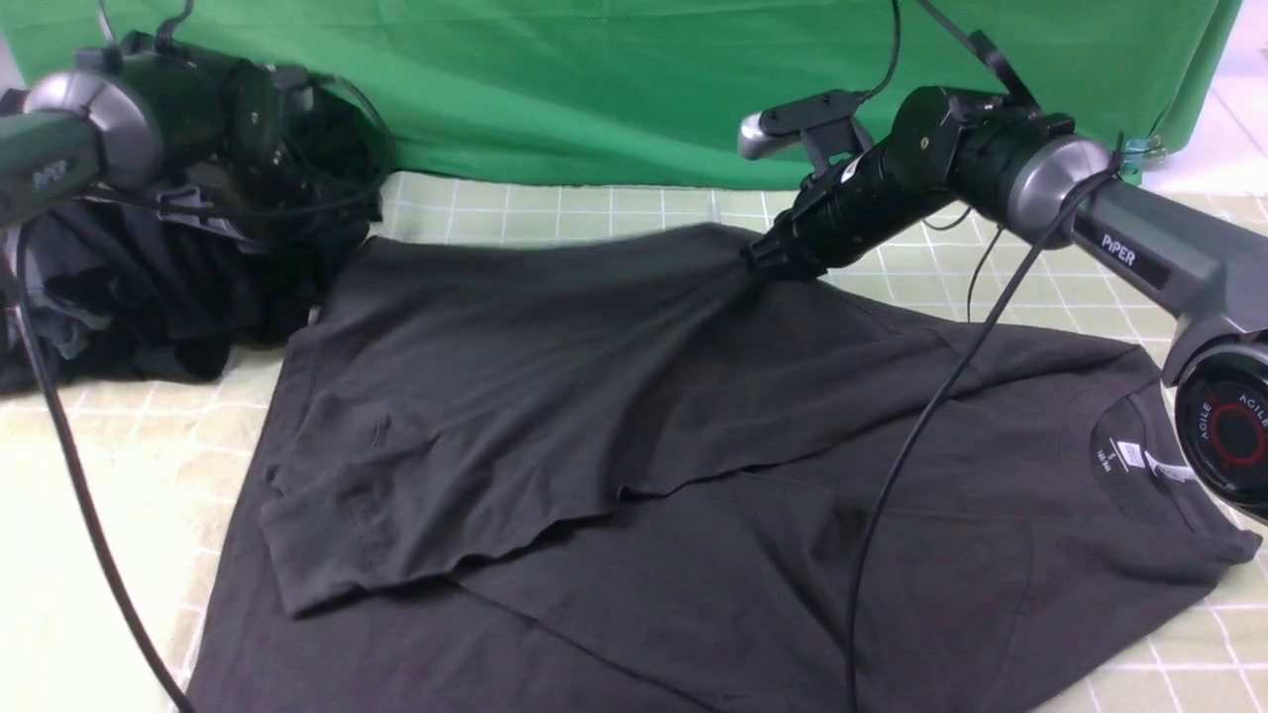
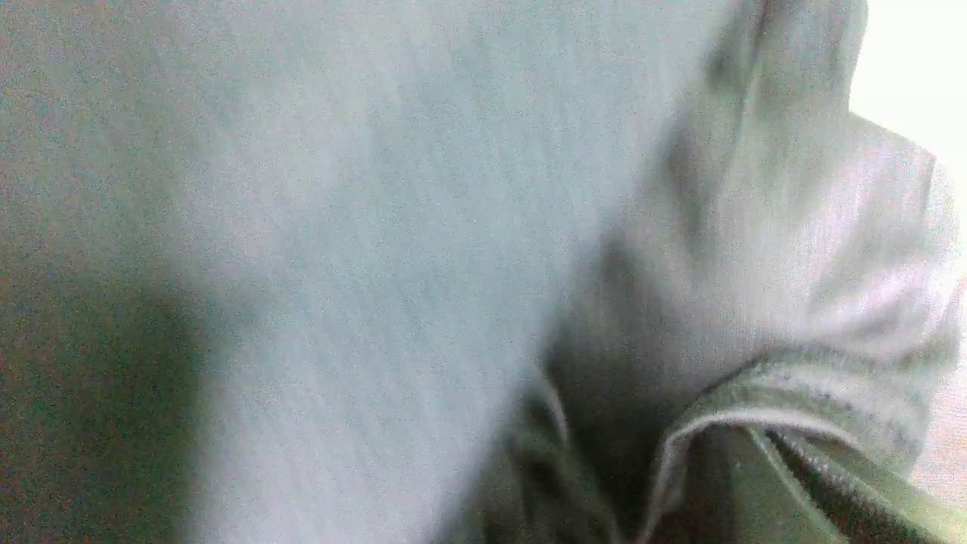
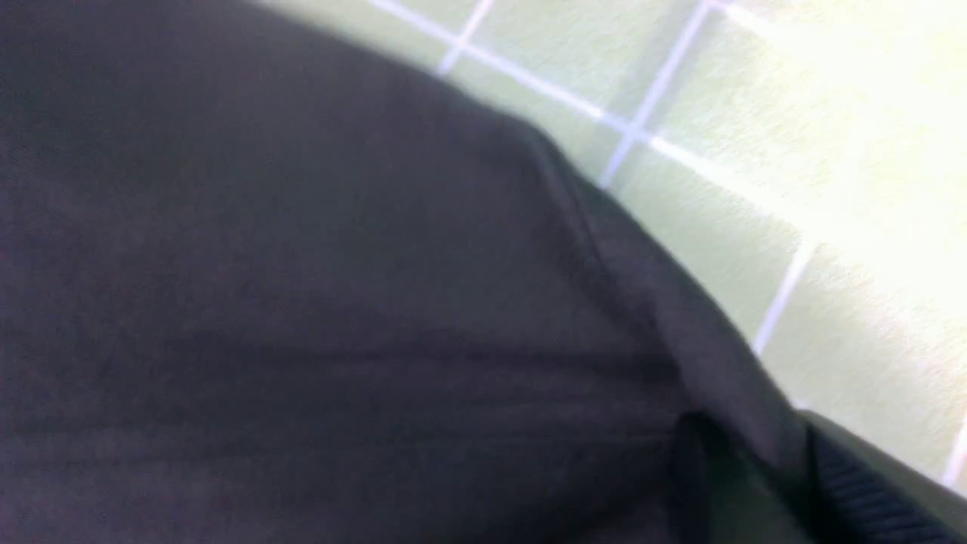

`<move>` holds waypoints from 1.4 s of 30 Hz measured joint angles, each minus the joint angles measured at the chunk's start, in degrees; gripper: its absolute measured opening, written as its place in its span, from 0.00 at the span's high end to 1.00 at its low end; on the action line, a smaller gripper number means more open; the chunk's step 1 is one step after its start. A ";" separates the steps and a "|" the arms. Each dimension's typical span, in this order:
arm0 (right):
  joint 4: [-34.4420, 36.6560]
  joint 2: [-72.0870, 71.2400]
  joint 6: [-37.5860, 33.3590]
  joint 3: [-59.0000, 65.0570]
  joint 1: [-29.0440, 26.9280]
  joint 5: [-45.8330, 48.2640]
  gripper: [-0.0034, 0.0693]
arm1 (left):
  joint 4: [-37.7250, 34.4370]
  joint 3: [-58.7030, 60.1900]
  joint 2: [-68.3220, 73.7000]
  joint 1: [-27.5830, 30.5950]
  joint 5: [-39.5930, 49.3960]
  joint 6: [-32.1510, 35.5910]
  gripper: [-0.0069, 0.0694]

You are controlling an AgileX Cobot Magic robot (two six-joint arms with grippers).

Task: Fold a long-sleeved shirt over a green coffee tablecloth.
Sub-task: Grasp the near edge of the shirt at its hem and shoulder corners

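Now my right jaws pinch the long-sleeved shirt (image 1: 634,416) at its far edge; the rest lies nearward of them on the green coffee tablecloth (image 1: 555,213). I should lift before pulling, keeping the fold straight.

Whole surface is covered by a pale yellow-green tablecloth (image 1: 594,213) with a thin white grid. Lying right on it is 1 big charcoal shirt (image 1: 594,446), spread over most of the middle and near side. Its neck labels are over on the right and 1 layer is folded across the rest. Far left there's a heap of blacker clothes (image 1: 168,297), just beside the shirt's far-left corner. Plain green cloth (image 1: 594,89) runs along the back edge.
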 joint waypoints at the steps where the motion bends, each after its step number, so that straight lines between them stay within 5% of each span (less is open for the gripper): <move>1: -0.07 0.00 0.00 0.00 0.00 -0.69 0.73 | -0.41 0.00 0.00 0.00 -0.98 0.13 0.90; 7: -2.85 -1.96 1.03 0.00 -0.25 0.46 0.38 | -1.28 0.00 -0.43 -0.06 1.13 1.09 0.71; 11: -8.65 -6.74 4.99 0.00 -0.61 7.57 0.35 | -1.51 -1.23 -2.88 -0.06 10.22 2.96 0.54; 12: -12.09 -11.73 6.46 0.00 -0.87 15.59 0.35 | -2.38 -2.50 -5.79 -0.06 16.35 5.31 0.48; 16: -13.70 -19.06 6.89 0.14 -1.06 27.64 0.46 | -4.26 -3.31 -11.02 -0.55 25.64 8.73 0.52; 18: -13.77 -25.99 8.20 2.74 -1.13 30.58 0.71 | -5.76 -1.60 -17.46 -2.17 31.18 9.58 0.68; 21: -13.58 -34.20 9.87 10.05 -0.79 31.35 0.90 | -6.99 4.53 -24.61 -4.90 33.00 10.01 0.86; 27: -13.68 -47.22 10.78 29.41 2.98 31.73 0.91 | -7.91 23.31 -38.83 -11.69 34.03 6.34 0.91; 35: -13.38 -58.43 14.94 61.19 14.87 20.60 0.52 | -10.06 55.87 -54.85 -16.07 29.44 -2.79 0.87; 39: -12.88 -58.11 15.47 70.00 20.17 15.54 0.28 | -10.53 66.33 -55.80 -16.07 25.32 -3.55 0.71; 42: -12.69 -57.79 15.47 71.96 22.65 14.34 0.23 | -10.59 69.67 -55.87 -16.07 22.80 -4.73 0.56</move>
